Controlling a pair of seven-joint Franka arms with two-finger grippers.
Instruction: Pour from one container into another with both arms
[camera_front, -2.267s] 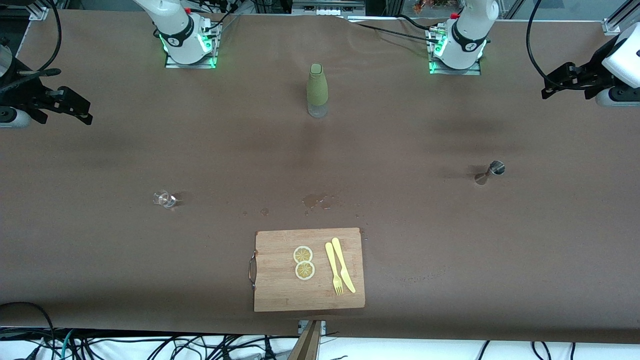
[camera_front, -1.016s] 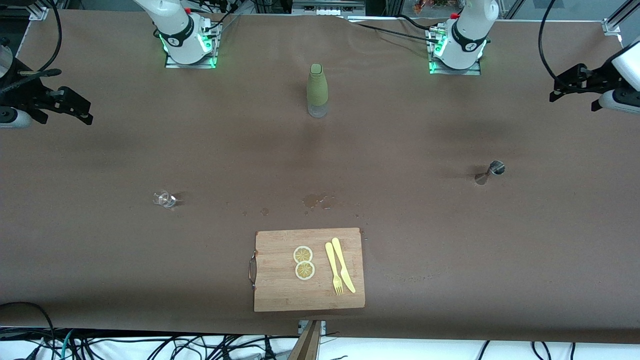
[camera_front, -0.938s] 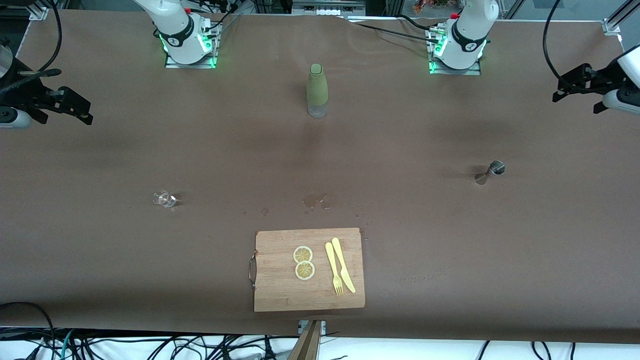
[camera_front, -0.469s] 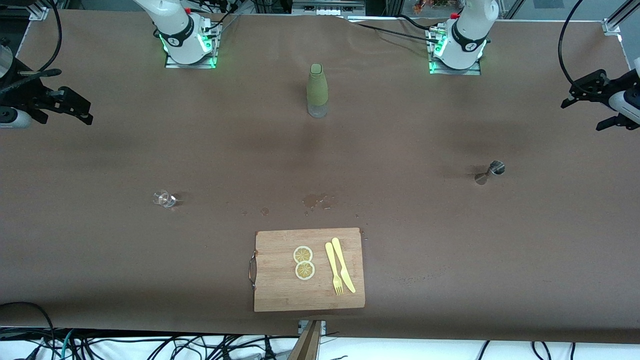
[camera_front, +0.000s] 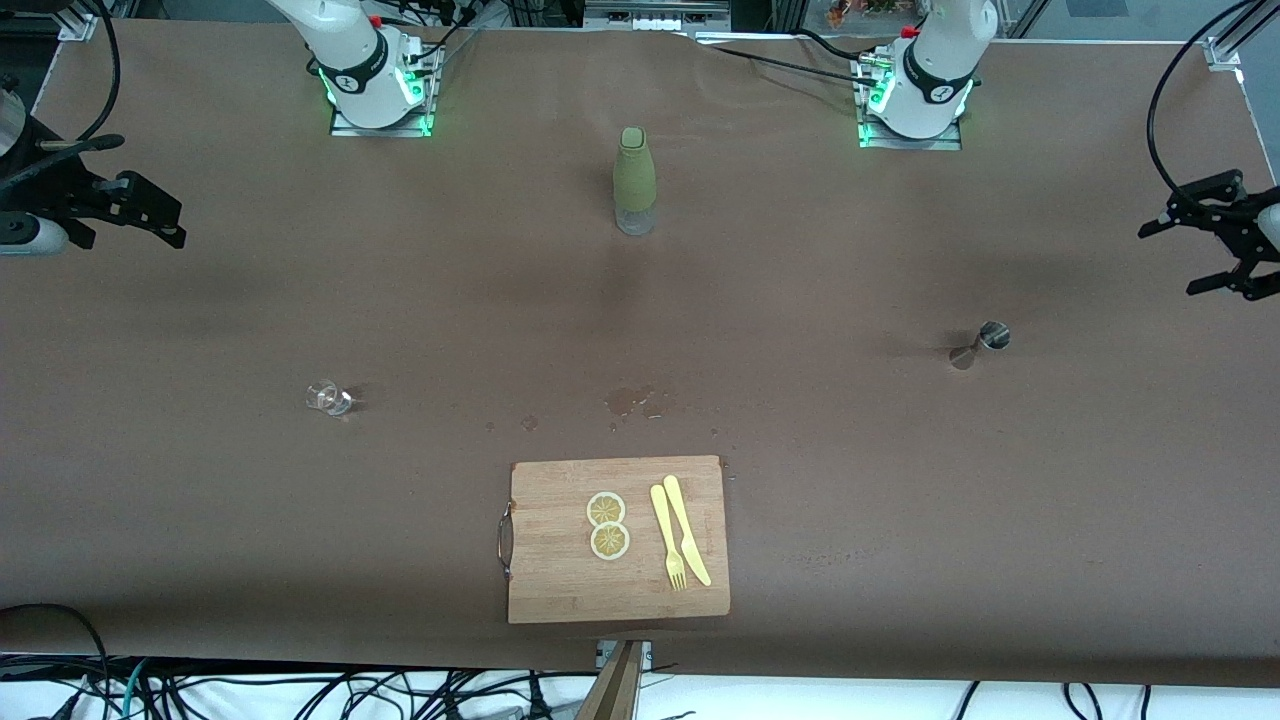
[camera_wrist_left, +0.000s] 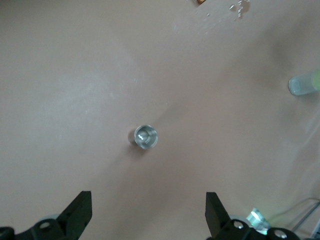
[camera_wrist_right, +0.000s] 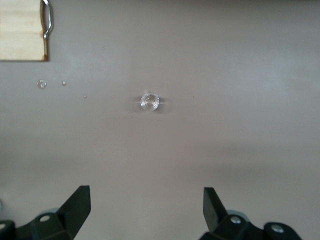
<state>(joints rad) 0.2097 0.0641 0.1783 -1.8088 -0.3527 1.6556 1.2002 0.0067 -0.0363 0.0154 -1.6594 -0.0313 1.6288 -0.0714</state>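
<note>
This is a robotics lab set up as a mock bar or kitchen. Two white arm bases (camera_front: 372, 75) with green lights are bolted along the edge of a long counter (camera_front: 200, 500) under a brown cover, metal framing (camera_front: 1228, 45) stands at its corners, and loose cables (camera_front: 300, 690) hang just past the edge nearest the cutting board (camera_front: 617, 540), which carries toy lemon slices (camera_front: 607, 525).

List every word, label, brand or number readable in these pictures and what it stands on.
None can be read.
Right arm base: a small dark mark, too small to read.
Left arm base: the same kind of mark, too small to read.
Green bottle, cutting board: no text shows.
</note>
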